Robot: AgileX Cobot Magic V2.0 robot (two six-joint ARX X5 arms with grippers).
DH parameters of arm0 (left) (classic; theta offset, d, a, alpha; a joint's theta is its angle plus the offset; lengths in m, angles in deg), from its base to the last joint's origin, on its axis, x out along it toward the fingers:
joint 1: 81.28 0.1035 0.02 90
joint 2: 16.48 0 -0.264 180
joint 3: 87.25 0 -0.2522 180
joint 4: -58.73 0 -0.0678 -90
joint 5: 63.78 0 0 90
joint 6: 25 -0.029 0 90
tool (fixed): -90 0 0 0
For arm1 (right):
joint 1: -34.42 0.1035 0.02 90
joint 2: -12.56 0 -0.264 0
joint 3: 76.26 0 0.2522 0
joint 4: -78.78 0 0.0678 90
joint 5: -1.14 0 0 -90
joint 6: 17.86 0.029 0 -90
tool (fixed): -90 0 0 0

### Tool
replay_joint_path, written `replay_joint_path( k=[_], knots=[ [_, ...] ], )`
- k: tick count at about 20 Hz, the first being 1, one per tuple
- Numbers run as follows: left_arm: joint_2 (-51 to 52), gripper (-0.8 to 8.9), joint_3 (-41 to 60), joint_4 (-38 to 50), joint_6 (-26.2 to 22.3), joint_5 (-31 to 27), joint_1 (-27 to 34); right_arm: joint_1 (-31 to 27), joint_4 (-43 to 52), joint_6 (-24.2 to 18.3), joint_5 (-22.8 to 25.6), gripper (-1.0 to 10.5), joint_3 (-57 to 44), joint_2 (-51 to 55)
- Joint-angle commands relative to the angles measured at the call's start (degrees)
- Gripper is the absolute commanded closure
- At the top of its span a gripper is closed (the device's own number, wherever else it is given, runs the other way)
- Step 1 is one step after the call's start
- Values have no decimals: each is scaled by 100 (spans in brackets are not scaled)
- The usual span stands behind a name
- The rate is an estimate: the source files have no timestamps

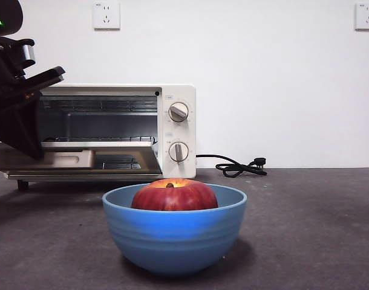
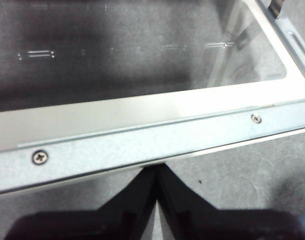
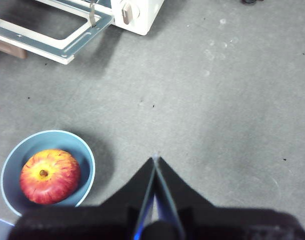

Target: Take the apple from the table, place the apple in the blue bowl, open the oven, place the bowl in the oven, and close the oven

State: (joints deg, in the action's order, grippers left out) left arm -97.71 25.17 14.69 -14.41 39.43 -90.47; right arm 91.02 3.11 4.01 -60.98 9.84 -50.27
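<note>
the blue bowl [image 1: 174,232] stands on the tabletop [image 1: 311,229] with the apple [image 1: 174,194] already sitting inside it, stem hollow up, so the loading step looks done. behind it the oven [image 1: 118,130] is open: its glass door [image 2: 117,60] is only partway down, at a slant, and the rack inside is bare. the next move, by this reading, is to push the door the rest of the way down.

the bowl is round, with no long axis to line up on; what counts is the rim. seen from the right wrist, the bowl [image 3: 46,172] lies just off to one side of the right pincer [image 3: 155,161], well below the level of its tips, with the oven door further out beyond it. the right pincer is pressed together and holds nothing.

the left pincer [image 2: 156,170] is also pressed together and empty, its tips hanging just off the door's metal front edge, well apart from the bowl. the right arm is clearly the nearer one to the bowl.
</note>
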Motion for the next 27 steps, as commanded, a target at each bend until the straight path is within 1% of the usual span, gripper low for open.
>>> replay_joint_path(
  k=[1, 6, 8, 10, 12, 14, 18, 20, 21, 24, 26, 27],
  knots=[
    [-31, 819, 70, 498, 44, -151, -28, 7, -9, 52, 20, 948, 4, 9],
    [-24, 820, 442, 734, 280, -304, -354, 7, -289, 76, -4, 948, 4, -44],
    [-24, 819, 544, 852, 291, -413, -490, 7, -374, 105, -76, 948, 4, -44],
    [-24, 820, 546, 756, 264, -573, -634, 7, -389, 120, -199, 947, 4, -44],
    [-24, 820, 546, 678, 229, -592, -761, 7, -389, 125, -199, 947, 4, -44],
    [-24, 819, 546, 599, 223, -595, -892, 7, -411, 264, -251, 947, 4, -44],
    [46, 819, 546, 455, 205, -579, -1187, 7, -417, 264, -603, 947, 4, -44],
    [201, 819, 546, 247, 157, -581, -1322, 4, -446, 256, -883, 947, 4, -87],
    [308, 819, 546, 111, 94, -584, -1379, -4, -520, 256, -1060, 947, 4, -155],
    [730, 819, 546, -343, -79, -579, -1443, -37, -667, 188, -1178, 947, 2, -511],
    [1088, 819, 546, -719, -166, -579, -1443, -85, -505, 55, -1569, 947, 2, -841],
    [1290, 819, 546, -933, -203, -579, -1443, -90, -389, -15, -1615, 947, 2, -1025]
  ],
)
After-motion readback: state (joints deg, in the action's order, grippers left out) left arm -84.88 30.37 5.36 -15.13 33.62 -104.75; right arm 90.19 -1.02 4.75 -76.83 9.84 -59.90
